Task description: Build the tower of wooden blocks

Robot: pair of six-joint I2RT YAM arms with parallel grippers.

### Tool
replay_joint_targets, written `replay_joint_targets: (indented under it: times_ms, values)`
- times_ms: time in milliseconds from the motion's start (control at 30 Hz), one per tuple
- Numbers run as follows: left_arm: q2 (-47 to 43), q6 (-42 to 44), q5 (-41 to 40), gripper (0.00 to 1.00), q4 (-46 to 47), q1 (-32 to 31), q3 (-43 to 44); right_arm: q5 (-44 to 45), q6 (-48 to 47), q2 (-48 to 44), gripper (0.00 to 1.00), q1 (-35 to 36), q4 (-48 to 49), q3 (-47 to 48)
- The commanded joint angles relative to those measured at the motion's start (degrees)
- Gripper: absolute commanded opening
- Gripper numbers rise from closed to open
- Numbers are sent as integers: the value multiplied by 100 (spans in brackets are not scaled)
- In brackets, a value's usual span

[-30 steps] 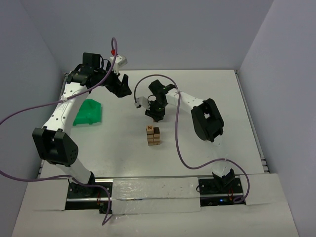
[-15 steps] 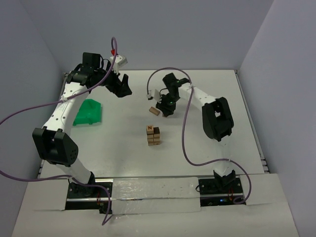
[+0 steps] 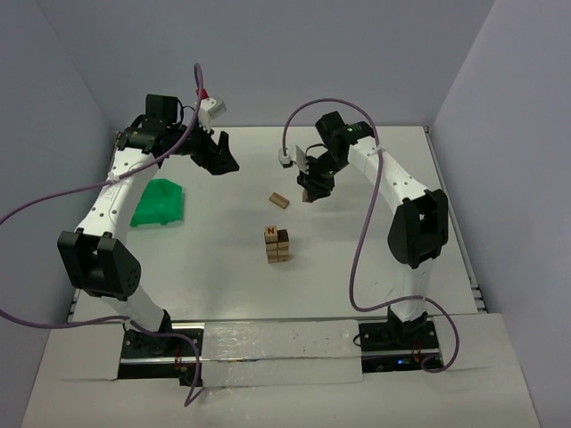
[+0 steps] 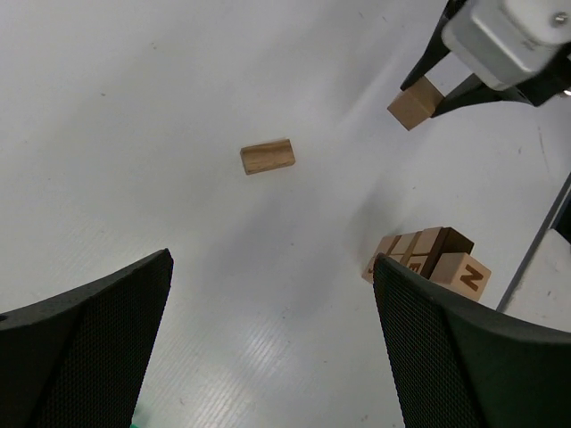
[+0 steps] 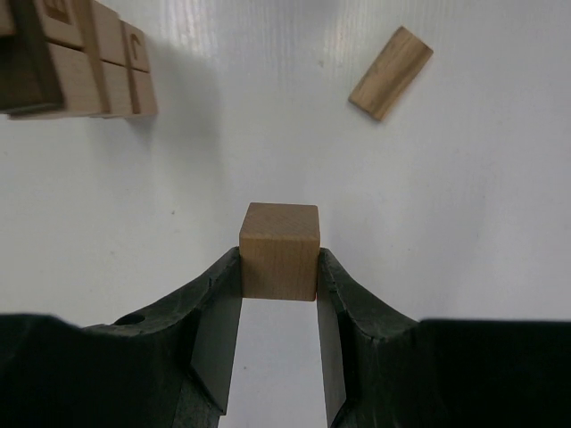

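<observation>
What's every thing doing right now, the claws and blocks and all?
Left claw: wide open, holding nothing.
Right claw: shut on the cube.
Cube: pinched in the right claw.
Tower: standing upright, nothing touching it.
Loose block: lying flat on the table, apart from the tower.
Bin: resting on the table.

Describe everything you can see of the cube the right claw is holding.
The wooden cube is a small, plain light-tan block with faint grain and no letter on the faces that show. It is pinched squarely between the two dark fingers of the right claw, which press its opposite sides; the end past the fingertips is bare. It appears to hang clear of the white table, touching nothing else, apart from the tower and the loose flat block.
</observation>
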Motion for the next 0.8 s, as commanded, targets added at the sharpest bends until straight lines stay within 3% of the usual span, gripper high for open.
replay_joint_targets:
  times_ms: [0,267,767]
  values:
    - [-34,-284,444,99,178,100,-142,-40,92,-623,0,271,-318,166]
    - [-273,-453,619,99,442,92,-539,533,380,-1163,0,890,-90,-461]
    - [-780,-505,430,99,529,92,-968,779,762,-1395,0,1591,108,-930]
